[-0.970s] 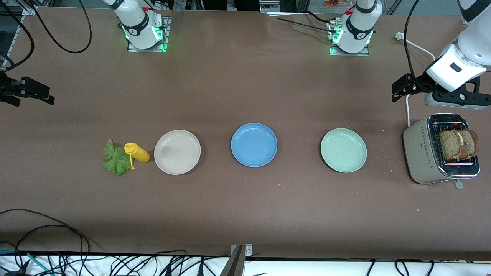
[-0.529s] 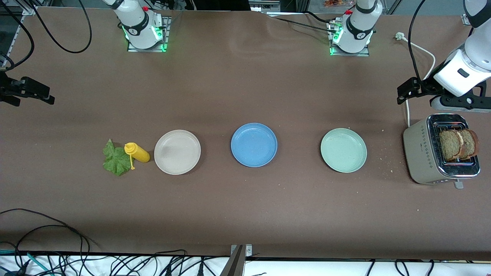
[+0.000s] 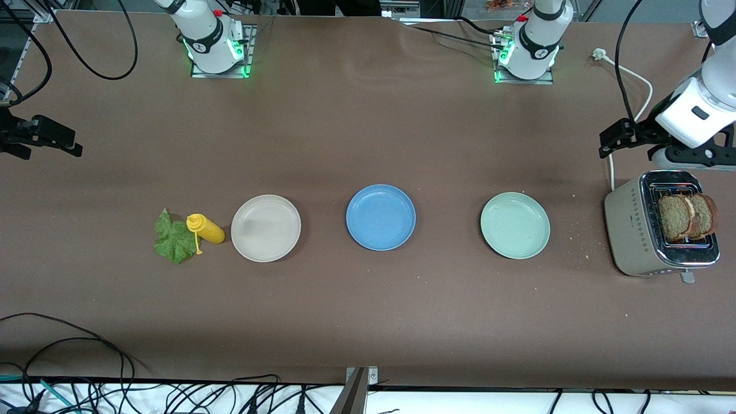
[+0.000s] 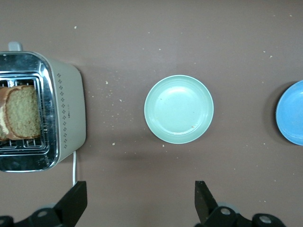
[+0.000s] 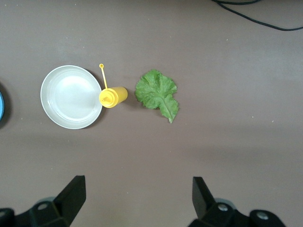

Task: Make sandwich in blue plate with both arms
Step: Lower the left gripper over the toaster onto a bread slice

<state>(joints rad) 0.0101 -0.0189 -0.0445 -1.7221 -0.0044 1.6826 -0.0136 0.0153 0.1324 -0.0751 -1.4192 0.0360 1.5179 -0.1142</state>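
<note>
With the blue plate (image 3: 380, 217) bare mid-worktop, our left gripper (image 4: 139, 201), jaws spread, hangs above the worktop beside the toaster (image 3: 661, 230) holding the bread slices (image 3: 687, 215), while our right gripper (image 5: 137, 198), jaws spread, waits above the lettuce leaf (image 5: 157, 93)

toaster (image 4: 61, 118): cut by the left wrist view's edge
blue plate (image 5: 1, 109): mere sliver in right wrist view

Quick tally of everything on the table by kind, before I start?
Plates: 3 (beige-white plate, blue plate, mint-green plate)
Bread slices: 2, in the toaster
Toaster: 1
Lettuce leaf: 1
Yellow squeeze bottle: 1
Total: 8
</note>
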